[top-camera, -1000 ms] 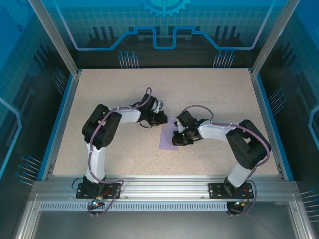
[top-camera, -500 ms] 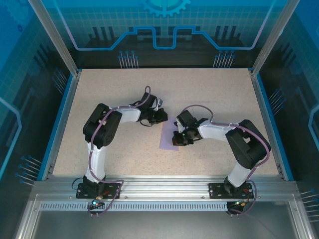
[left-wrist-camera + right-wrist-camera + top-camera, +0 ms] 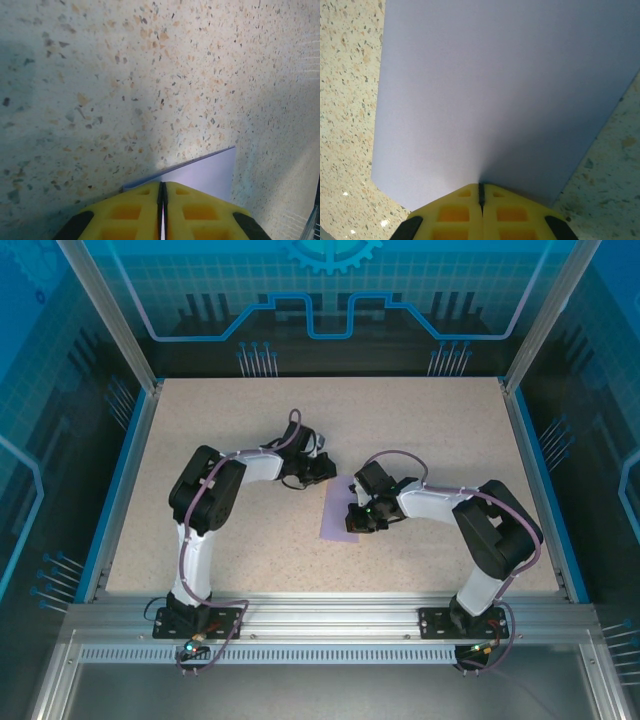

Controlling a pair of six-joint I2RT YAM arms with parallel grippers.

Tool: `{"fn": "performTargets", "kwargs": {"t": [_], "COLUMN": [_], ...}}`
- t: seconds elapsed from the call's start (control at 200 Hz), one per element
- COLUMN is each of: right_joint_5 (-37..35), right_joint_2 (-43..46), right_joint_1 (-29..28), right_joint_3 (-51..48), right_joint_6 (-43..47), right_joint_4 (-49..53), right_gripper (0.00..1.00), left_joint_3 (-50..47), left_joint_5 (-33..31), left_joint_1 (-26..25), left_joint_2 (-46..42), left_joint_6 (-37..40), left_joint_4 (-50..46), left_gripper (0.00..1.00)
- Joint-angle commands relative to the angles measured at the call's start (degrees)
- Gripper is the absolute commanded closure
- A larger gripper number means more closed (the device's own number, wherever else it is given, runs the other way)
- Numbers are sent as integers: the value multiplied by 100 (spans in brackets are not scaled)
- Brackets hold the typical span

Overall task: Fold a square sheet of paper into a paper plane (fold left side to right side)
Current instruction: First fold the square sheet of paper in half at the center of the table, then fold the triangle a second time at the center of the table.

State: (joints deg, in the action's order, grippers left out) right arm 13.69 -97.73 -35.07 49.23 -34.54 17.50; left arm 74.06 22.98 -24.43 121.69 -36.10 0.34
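R gripper (image 3: 481,187) pinches sheet (image 3: 490,90); L gripper (image 3: 161,185) slightly open, maybe on corner.

Left gripper (image 3: 323,470) has crept a little toward the far side of the bench (image 3: 420,430) over the last second, away from the arm bases. Left elbow nudged up and right with it. The wrist cable loop now sits slightly farther back too.
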Motion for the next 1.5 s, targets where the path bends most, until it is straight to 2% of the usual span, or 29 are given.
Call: {"fn": "performTargets", "kwargs": {"t": [0.0, 0.26, 0.475, 0.56, 0.595, 0.68, 0.895, 1.04, 1.276, 1.491], "right_joint_5": [-359, -298, -123, -46, -2, 20, -180, -119, 518, 726], "right_joint_2": [-314, -316, -58, 219, 343, 644, 1508, 1968, 2526, 2685], "right_joint_1": [35, 35, 48, 75, 87, 121, 330, 612, 1013, 1106], "right_joint_3": [-371, -369, -309, -287, -279, -232, -407, -722, -1528, -1633], "right_joint_6": [139, 108, 88, 62, 45, 29, 53, -87, -622, -581], "right_joint_4": [1172, 1084, 676, 344, 194, -90, -425, -322, -822, -423], "right_gripper": [99, 99, 95, 90, 82, 74, 56, 45, 34, 29], "left_joint_3": [202, 368, -180, -586, -759, -1104, -1728, -1798, -1353, -1301], "left_joint_5": [-552, -507, -467, -348, -319, -229, -5, 179, 142, 4], "left_joint_1": [251, 333, 333, 329, 308, 232, -192, -410, -698, -753], "left_joint_2": [193, 123, -842, -1379, -1589, -2050, -2612, -2382, -1621, -1244], "left_joint_6": [65, 198, 366, 297, 267, 218, -3, -215, -214, -248], "left_joint_4": [-89, -274, -315, -306, -337, -607, -957, -674, -675, -670], "left_gripper": [86, 85, 81, 80, 79, 77, 74, 75, 75, 76]}}
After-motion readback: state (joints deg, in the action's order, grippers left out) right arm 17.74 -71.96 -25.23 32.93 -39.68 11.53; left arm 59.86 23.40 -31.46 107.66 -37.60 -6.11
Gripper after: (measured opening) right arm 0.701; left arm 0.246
